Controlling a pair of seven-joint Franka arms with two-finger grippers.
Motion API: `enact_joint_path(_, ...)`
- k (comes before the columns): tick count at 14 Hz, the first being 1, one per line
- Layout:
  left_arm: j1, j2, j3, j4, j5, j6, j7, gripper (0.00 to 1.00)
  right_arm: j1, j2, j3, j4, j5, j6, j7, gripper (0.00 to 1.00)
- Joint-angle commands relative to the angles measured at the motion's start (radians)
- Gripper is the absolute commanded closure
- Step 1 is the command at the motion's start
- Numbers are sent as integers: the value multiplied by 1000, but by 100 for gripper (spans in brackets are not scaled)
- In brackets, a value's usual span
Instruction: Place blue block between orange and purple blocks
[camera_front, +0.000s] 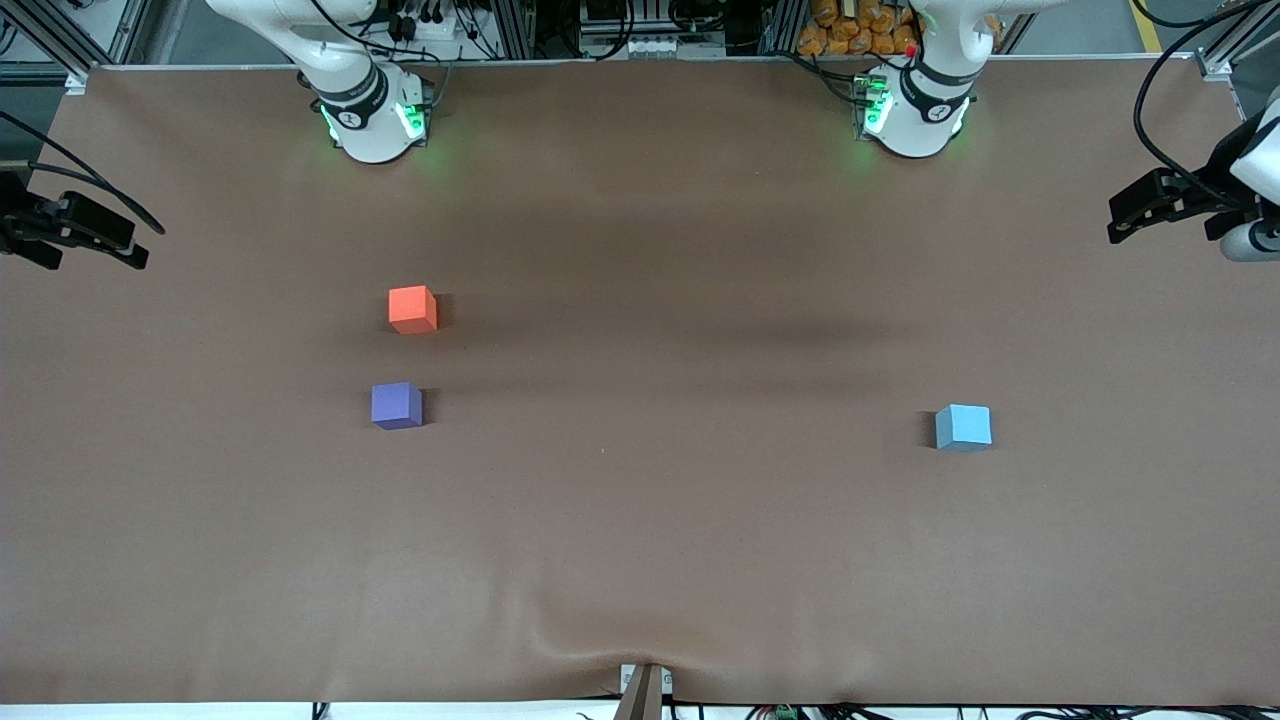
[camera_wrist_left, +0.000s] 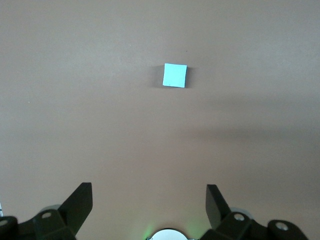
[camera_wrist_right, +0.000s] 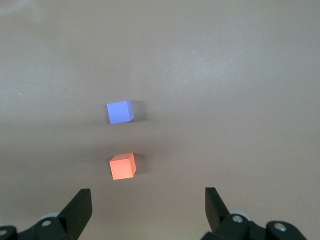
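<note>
The light blue block (camera_front: 964, 427) sits on the brown table toward the left arm's end, and shows in the left wrist view (camera_wrist_left: 175, 75). The orange block (camera_front: 412, 309) and the purple block (camera_front: 397, 405) sit toward the right arm's end, a short gap between them, the purple one nearer the front camera. Both show in the right wrist view, orange (camera_wrist_right: 123, 166) and purple (camera_wrist_right: 120, 111). My left gripper (camera_front: 1120, 218) (camera_wrist_left: 148, 200) is open and empty, up over the table's end, apart from the blue block. My right gripper (camera_front: 118, 240) (camera_wrist_right: 148, 202) is open and empty, over the other end.
The brown cloth (camera_front: 640, 520) covers the whole table and has a raised wrinkle (camera_front: 590, 640) near the front edge. Both robot bases (camera_front: 370, 120) (camera_front: 915, 115) stand at the back edge. Cables hang by the left gripper's end.
</note>
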Motion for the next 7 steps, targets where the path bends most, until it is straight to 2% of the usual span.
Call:
enact_joint_path(1,13,1,-7,18,-17,-31,20,0,-9,0,11,37,14,-53,9,0)
enact_joint_path(7,1,18,-8,18,-21,-8,19,0,-21,2,4,55,12,-88,8,0)
